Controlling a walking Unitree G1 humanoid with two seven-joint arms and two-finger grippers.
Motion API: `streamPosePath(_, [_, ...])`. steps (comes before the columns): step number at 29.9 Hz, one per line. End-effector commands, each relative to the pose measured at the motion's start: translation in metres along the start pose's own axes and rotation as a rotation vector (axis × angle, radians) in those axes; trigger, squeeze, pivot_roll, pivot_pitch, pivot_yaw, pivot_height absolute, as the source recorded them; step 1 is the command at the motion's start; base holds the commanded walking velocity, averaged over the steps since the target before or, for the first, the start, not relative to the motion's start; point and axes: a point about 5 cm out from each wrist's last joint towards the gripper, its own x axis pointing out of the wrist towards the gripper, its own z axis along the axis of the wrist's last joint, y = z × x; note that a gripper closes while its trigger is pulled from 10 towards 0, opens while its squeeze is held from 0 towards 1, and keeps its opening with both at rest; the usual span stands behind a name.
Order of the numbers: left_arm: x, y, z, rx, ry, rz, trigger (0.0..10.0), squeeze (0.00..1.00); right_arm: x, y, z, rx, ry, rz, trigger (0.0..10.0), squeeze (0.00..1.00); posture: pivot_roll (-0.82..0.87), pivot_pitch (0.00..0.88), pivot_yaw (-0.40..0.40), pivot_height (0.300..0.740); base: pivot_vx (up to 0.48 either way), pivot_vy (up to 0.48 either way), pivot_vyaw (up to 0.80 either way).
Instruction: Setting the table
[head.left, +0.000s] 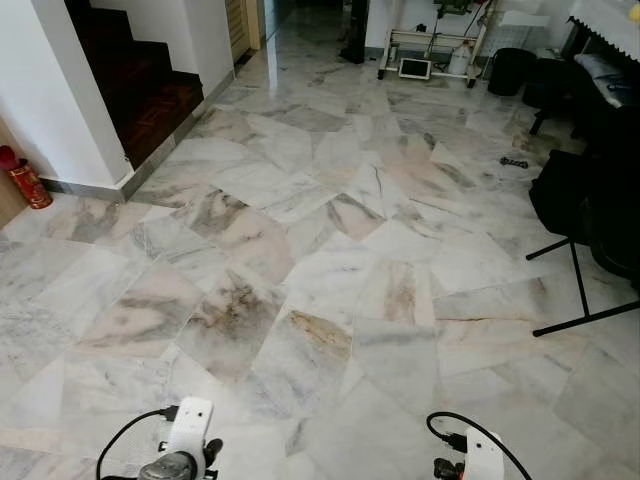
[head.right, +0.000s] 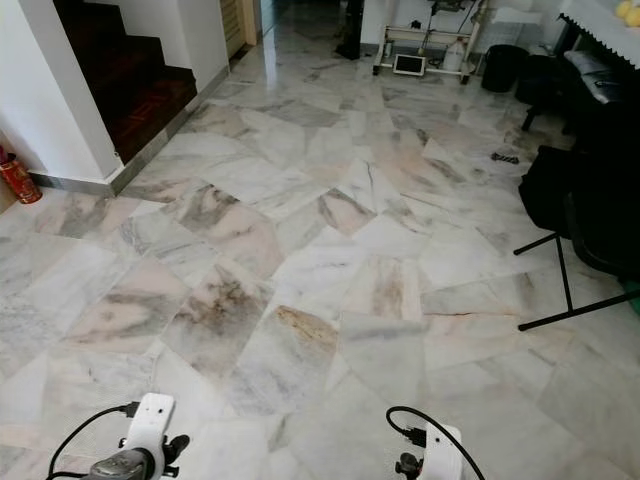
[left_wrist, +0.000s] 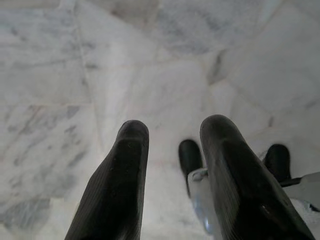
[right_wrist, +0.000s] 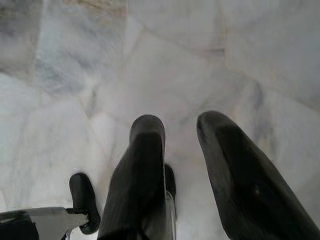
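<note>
Two hazards stand out on this open stretch of white and grey veined marble floor (head.left: 330, 250), and neither has to do with tableware yet. At ten o'clock, a small red cylindrical canister (head.left: 24, 178) stands against the white wall corner (head.left: 60, 110) beside the dark wooden staircase (head.left: 140, 90); a turn that way could knock it over. At three o'clock, the thin black metal legs of a folding stand (head.left: 575, 290) splay across the tiles below a black bag (head.left: 565, 190), and a foot could catch on them if the robot heads to that side, which I judge the likelier trouble. At one o'clock, far off, a white wheeled rack (head.left: 430, 50) stands by the wall.

No plate or cutlery is in sight, so the things to be set out are yet to be found; the task looks barely begun, with walking the likely step in hand.

Both arms hang low at the robot's sides, pointing down at the floor. The left gripper (left_wrist: 170, 145) has its two black fingers (left_wrist: 120, 180) spread apart with nothing between them, bare marble below. The right gripper (right_wrist: 180, 135) is likewise parted and empty, its fingers (right_wrist: 145, 170) aimed at the tiles. In the head views, the white wrist housings with looping black cables (head.left: 130, 435) sit at seven and five o'clock.
</note>
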Motion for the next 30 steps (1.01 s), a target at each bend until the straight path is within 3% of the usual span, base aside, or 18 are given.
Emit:
streamPosePath(1, [-0.001, 0.002, -0.007, -0.01, 0.021, 0.014, 10.0, 0.0, 0.001, 0.005, -0.001, 0.001, 0.003, 0.005, 10.0, 0.0, 0.14, 0.0, -0.021, 0.74, 0.0, 0.0, 0.0])
streamPosePath(6, [-0.003, 0.004, -0.013, -0.038, 0.029, 0.035, 10.0, 0.0, 0.002, 0.018, -0.005, -0.018, 0.002, 0.003, 10.0, 0.0, 0.14, 0.0, -0.011, 0.74, 0.0, 0.0, 0.0])
streamPosePath(10, [-0.004, 0.005, -0.017, 0.024, 0.033, 0.031, 10.0, 0.0, 0.001, 0.022, -0.01, -0.021, 0.017, 0.004, 10.0, 0.0, 0.12, 0.0, 0.001, 0.74, 0.0, 0.0, 0.0])
streamPosePath(22, [-0.004, 0.007, -0.013, -0.002, 0.013, 0.047, 10.0, 0.0, -0.006, 0.005, -0.034, -0.088, 0.1, -0.05, 10.0, 0.0, 0.12, 0.0, -0.003, 0.74, 0.0, 0.0, -0.48])
streamPosePath(30, [-0.003, 0.001, -0.015, -0.01, 0.011, 0.026, 10.0, 0.0, -0.007, 0.006, -0.036, -0.125, 0.11, -0.033, 10.0, 0.0, 0.11, 0.0, -0.007, 0.74, 0.0, 0.0, -0.6])
